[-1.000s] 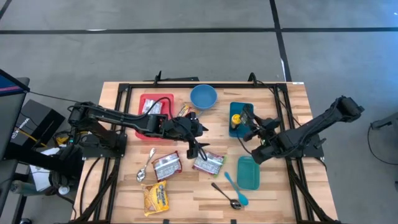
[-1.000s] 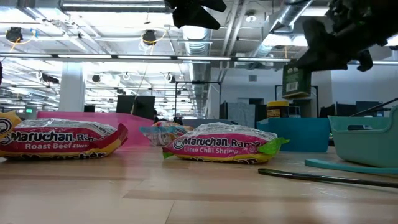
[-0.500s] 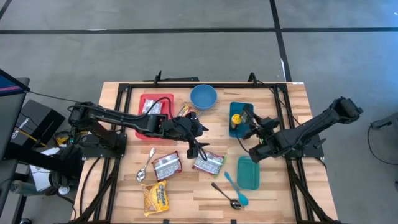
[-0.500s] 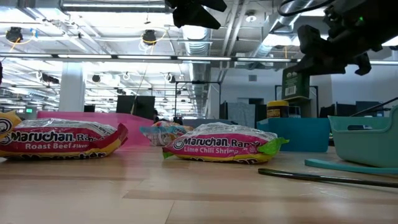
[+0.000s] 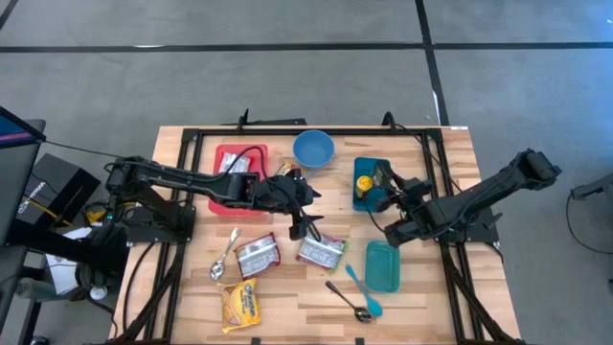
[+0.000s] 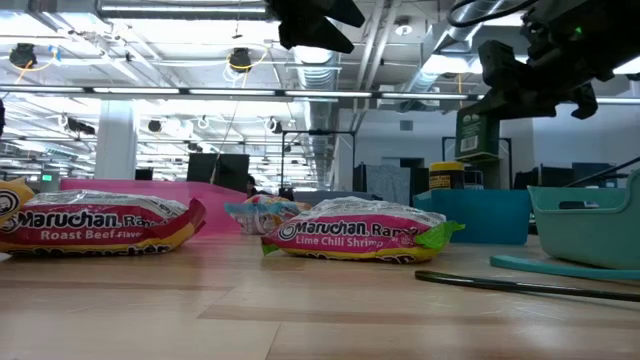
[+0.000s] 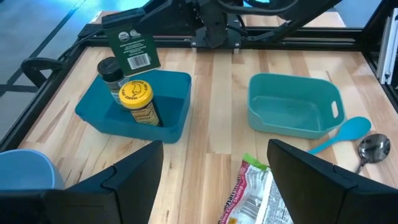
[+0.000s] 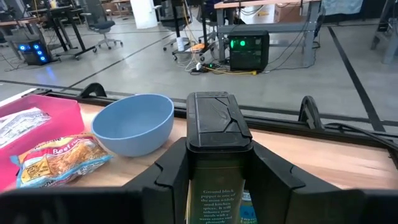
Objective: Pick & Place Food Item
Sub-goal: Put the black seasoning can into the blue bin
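My right gripper [image 8: 219,186] is shut on a dark pepper tin [image 8: 217,149] with a green label. In the left wrist view the pepper tin [image 7: 132,42] is above the blue tray [image 7: 168,127], which holds a yellow-lidded jar [image 7: 137,99] and a dark-lidded jar [image 7: 111,71]. My left gripper [image 7: 211,186] is open and empty, above the lime chili shrimp ramen packet [image 5: 321,251], which lies flat on the table. The packet also shows in the low view [image 6: 355,238]. My right gripper pinches the tin's two opposite side walls [image 8: 198,180] between its two fingers [image 8: 171,171], below the flip lid. The fingers come at it about level, from the table's right side. The tin stands upright and is lifted clear above the blue tray.
A teal bin [image 5: 382,266], a teal spatula [image 5: 361,287] and a spoon [image 5: 350,302] lie near the front right. A roast beef ramen packet [image 5: 256,255], a yellow packet [image 5: 239,305] and a second spoon [image 5: 222,257] lie front left. A blue bowl [image 5: 313,149] and a red tray [image 5: 233,172] stand at the back.
My right gripper has turned slightly while holding the tin, which stays upright over the blue tray. My left gripper has stayed nearly still, above the lime packet, and stays open.
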Motion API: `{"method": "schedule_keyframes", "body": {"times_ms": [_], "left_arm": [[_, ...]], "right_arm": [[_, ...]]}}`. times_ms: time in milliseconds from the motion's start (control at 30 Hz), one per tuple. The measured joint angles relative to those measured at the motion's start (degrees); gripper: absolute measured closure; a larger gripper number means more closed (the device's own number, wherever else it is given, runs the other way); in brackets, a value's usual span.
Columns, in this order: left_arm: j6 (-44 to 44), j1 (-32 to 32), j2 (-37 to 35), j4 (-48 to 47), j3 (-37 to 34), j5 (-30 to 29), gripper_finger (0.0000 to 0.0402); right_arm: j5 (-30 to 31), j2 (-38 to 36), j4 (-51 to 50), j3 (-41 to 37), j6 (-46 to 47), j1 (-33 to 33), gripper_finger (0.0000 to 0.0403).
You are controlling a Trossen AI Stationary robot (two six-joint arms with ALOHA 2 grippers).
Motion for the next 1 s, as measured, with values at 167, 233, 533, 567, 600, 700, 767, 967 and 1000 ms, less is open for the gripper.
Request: {"method": "schedule_keyframes", "body": {"times_ms": [167,233,533,567,600,700,767,967,1000], "left_arm": [[0.0,0.0,0.0,0.0,0.0,0.0,0.0120],[0.0,0.0,0.0,-0.1,0.0,0.0,0.0120],[0.0,0.0,0.0,0.0,0.0,0.2,0.0120],[0.0,0.0,0.0,0.0,0.0,0.2,0.0120],[0.0,0.0,0.0,0.0,0.0,0.2,0.0120],[0.0,0.0,0.0,0.3,0.0,0.2,0.0120],[0.0,0.0,0.0,0.3,0.0,0.2,0.0120],[0.0,0.0,0.1,0.4,0.0,0.2,0.0120],[0.0,0.0,0.1,0.4,0.0,0.2,0.0120]], "right_arm": [[-0.9,-0.2,-3.0,0.0,2.5,0.0,0.0285],[-1.6,-0.2,-3.7,0.0,4.1,0.1,0.0285],[-3.6,1.5,-4.2,0.0,7.2,0.5,0.0285],[-3.3,2.0,-4.1,0.0,7.8,0.5,0.0285],[-3.3,2.7,-4.1,0.0,8.6,0.5,0.0285],[-3.5,4.6,-4.8,0.0,11.2,0.4,0.0285],[-4.3,5.8,-5.6,0.0,13.0,0.1,0.0285],[-4.8,9.8,-5.8,0.0,18.2,-0.1,0.0285],[-4.8,10.4,-6.1,0.0,19.3,0.0,0.0285]]}}
